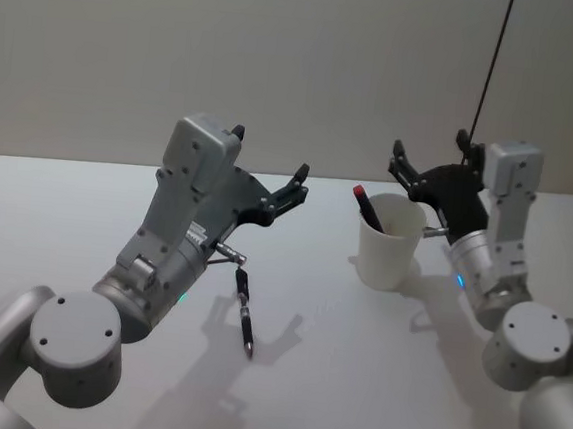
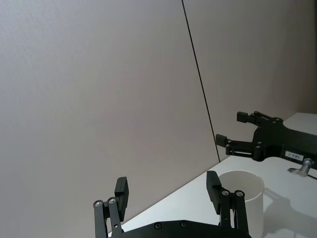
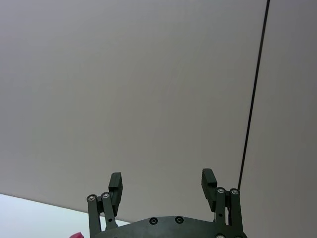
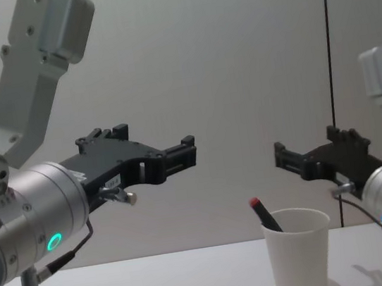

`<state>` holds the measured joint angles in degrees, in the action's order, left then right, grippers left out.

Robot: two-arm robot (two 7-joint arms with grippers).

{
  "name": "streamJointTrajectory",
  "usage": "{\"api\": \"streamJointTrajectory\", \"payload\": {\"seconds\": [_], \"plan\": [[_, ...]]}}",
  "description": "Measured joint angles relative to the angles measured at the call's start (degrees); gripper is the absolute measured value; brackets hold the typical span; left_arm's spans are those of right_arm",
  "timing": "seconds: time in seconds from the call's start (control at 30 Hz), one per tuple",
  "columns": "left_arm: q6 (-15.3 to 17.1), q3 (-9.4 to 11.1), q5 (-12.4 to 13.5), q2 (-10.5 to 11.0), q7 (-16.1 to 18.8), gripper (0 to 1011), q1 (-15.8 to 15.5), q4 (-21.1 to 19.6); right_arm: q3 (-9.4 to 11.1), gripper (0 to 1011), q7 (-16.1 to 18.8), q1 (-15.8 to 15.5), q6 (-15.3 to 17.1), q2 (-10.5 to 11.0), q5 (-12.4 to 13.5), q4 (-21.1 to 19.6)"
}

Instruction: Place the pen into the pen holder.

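The pen holder (image 1: pixel 389 246) is a white paper cup standing upright on the table, also seen in the chest view (image 4: pixel 299 250) and the left wrist view (image 2: pixel 243 191). A dark pen with a red end (image 1: pixel 368 209) leans inside it (image 4: pixel 265 216); its red tip (image 3: pixel 75 235) shows at the edge of the right wrist view. A second, black pen (image 1: pixel 245 311) lies flat on the table by my left arm. My left gripper (image 1: pixel 270 153) hangs open and empty in the air to the left of the cup (image 2: pixel 167 187). My right gripper (image 1: pixel 430 147) is open and empty above and just to the right of the cup (image 4: pixel 305 142).
The white table (image 1: pixel 332 379) runs back to a plain beige wall with a thin dark vertical seam (image 1: pixel 493 62). Both forearms are raised over the table, the left one beside the lying pen.
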<state>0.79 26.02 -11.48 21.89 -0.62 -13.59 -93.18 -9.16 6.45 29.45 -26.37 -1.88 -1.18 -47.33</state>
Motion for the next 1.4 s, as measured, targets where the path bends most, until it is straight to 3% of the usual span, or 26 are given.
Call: {"api": "streamJointTrajectory", "payload": {"seconds": [0.03,0.1,0.2,0.7,1.4], "plan": [[0.00,0.00,0.00,0.00,0.00,1000,0.00,0.00,0.00,1002,0.00,0.00,0.00,0.00,0.00,0.00],[0.00,0.00,0.00,0.00,0.00,1000,0.00,0.00,0.52,1002,0.52,-2.21,3.57,0.79,0.13,-4.78],[0.00,0.00,0.00,0.00,0.00,1000,0.00,0.00,1.08,1002,0.92,-4.16,6.71,1.55,0.20,-8.88],[0.00,0.00,0.00,0.00,0.00,1000,0.00,0.00,3.88,1002,2.04,-11.36,18.03,5.12,-0.05,-22.74],[0.00,0.00,0.00,0.00,0.00,1000,0.00,0.00,7.04,1002,2.10,-18.57,30.32,9.00,-1.30,-34.72]]}}
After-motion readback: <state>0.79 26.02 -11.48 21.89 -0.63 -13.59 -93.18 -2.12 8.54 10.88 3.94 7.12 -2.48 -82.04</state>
